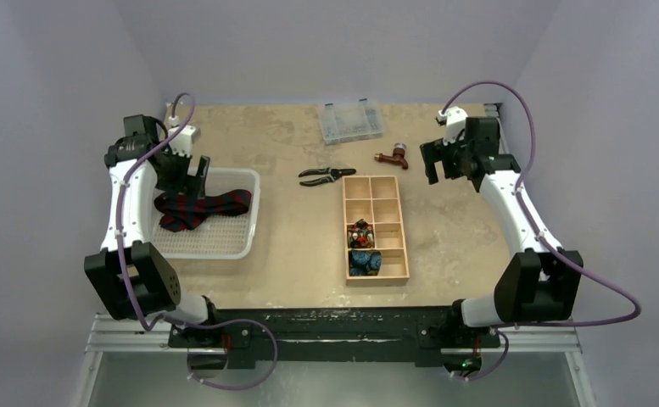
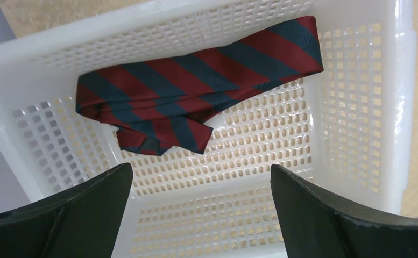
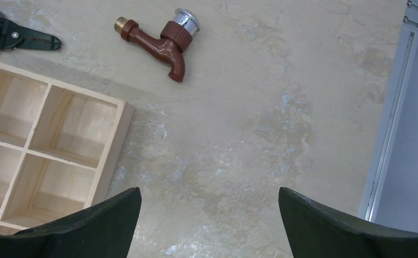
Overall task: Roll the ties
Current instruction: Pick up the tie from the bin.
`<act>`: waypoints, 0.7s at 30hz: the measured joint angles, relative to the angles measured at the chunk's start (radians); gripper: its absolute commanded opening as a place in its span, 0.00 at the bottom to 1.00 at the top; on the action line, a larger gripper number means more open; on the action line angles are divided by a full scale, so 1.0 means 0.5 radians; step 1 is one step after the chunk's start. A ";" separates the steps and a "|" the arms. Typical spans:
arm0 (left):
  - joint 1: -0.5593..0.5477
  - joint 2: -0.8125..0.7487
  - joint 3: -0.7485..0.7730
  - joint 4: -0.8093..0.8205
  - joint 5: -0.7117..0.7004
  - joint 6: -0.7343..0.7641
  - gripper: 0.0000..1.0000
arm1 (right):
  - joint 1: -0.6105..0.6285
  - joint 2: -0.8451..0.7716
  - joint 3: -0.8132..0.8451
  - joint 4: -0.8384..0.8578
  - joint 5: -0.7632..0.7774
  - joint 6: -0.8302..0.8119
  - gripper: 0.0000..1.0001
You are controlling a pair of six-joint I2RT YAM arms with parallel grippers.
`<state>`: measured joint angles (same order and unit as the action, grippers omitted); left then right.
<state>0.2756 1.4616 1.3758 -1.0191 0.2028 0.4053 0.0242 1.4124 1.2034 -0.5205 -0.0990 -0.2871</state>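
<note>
We note a tan, mottled surface (image 1: pixel 292 254) enclosed on three sides by plain pale grey walls (image 1: pixel 334 42). An aluminium rail (image 1: pixel 114 339) runs along its near edge. Lighting is even.

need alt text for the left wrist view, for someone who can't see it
A folded red and navy striped tie lies in a white mesh basket, seen from above. The two dark fingers of the left gripper frame the bottom edge, wide open and holding nothing.
</note>
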 measured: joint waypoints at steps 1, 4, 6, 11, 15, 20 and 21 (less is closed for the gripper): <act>0.000 -0.003 -0.002 0.016 0.011 0.020 1.00 | 0.000 -0.003 0.000 -0.002 0.001 -0.002 0.98; 0.000 -0.011 -0.014 0.065 0.050 0.199 1.00 | 0.000 -0.004 0.000 -0.016 -0.002 -0.005 0.98; -0.004 -0.010 -0.037 0.076 0.074 0.393 1.00 | 0.000 -0.004 0.000 -0.037 -0.005 -0.011 0.98; -0.057 0.044 -0.171 0.132 0.082 0.899 1.00 | 0.000 -0.004 0.000 -0.084 -0.030 -0.028 0.98; -0.117 0.145 -0.317 0.237 0.117 1.267 1.00 | 0.000 -0.004 0.000 -0.115 -0.041 -0.048 0.98; -0.149 0.320 -0.403 0.388 0.114 1.583 0.96 | 0.000 -0.003 0.001 -0.135 -0.040 -0.063 0.98; -0.158 0.365 -0.405 0.430 0.108 1.622 0.95 | 0.000 -0.002 0.002 -0.143 -0.040 -0.064 0.98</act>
<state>0.1967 1.6440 1.1732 -0.8043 0.2569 1.2163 0.0242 1.4117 1.2041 -0.5919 -0.1188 -0.3191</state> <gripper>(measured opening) 0.980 0.983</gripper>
